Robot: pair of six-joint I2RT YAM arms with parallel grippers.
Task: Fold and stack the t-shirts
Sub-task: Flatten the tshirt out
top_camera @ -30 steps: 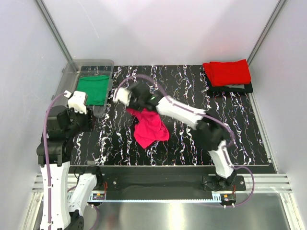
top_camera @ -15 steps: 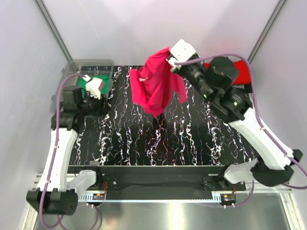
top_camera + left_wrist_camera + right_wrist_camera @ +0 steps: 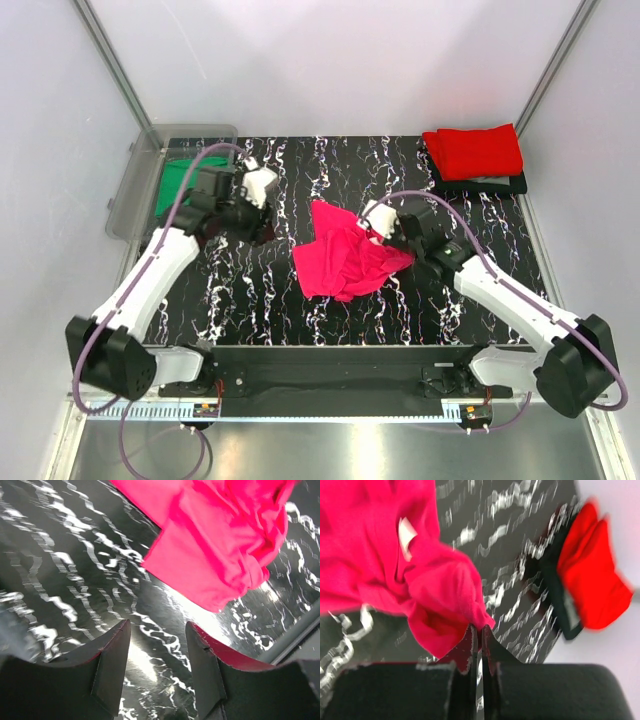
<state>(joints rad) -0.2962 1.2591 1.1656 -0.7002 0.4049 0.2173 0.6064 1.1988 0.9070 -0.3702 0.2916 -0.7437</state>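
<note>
Your right hand (image 3: 479, 629) is pinched shut on the crumpled magenta-pink cloth t-shirt (image 3: 340, 265); left hand (image 3: 157, 630) hangs spread, shirt just ahead of it.

Bright, even overhead light is being cast, with soft shadows. Glare is being reflected off the marbled mat (image 3: 150, 655) in the left wrist view; the magenta t-shirt (image 3: 365, 540) and red t-shirt (image 3: 595, 580) are being smeared by motion blur in the right wrist view.
</note>
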